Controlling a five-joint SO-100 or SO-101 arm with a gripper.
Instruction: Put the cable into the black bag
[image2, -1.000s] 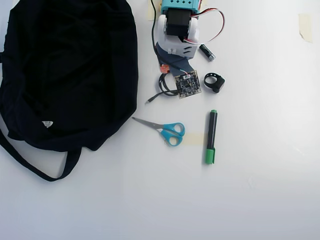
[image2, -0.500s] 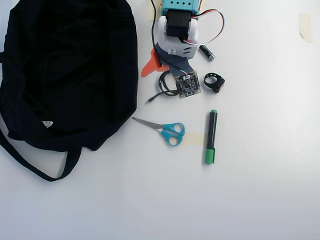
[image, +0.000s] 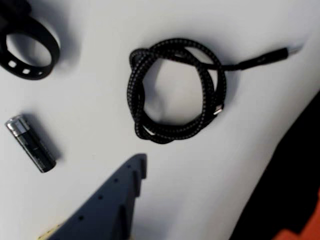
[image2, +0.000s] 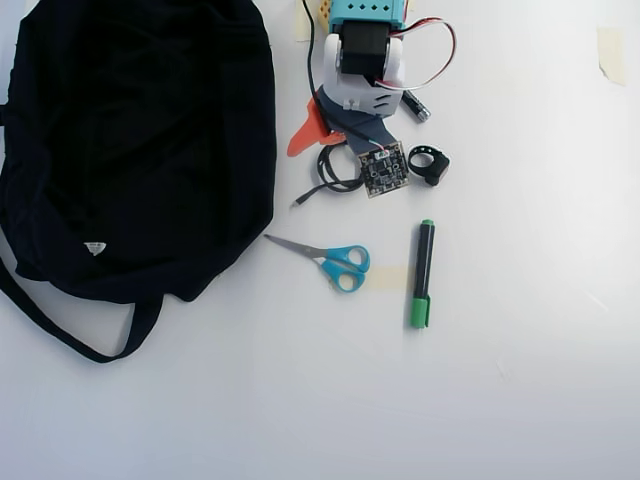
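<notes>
- The white bench (image2: 520, 400) carries everything.
- The black bag (image2: 130, 140) lies at the left in the overhead view, its strap trailing toward the near edge.
- My pincer (image2: 325, 135) hangs over the cable, holding nothing; how wide it gapes I cannot tell.
- The braided black cable (image: 175, 90) lies coiled on the bench, just right of the bag.
- Scissors (image2: 330, 260) and a green marker (image2: 422, 275) lie nearer.
- A battery (image: 31, 142) and a black ring (image: 30, 50) lie left of the coil in the wrist view.
</notes>
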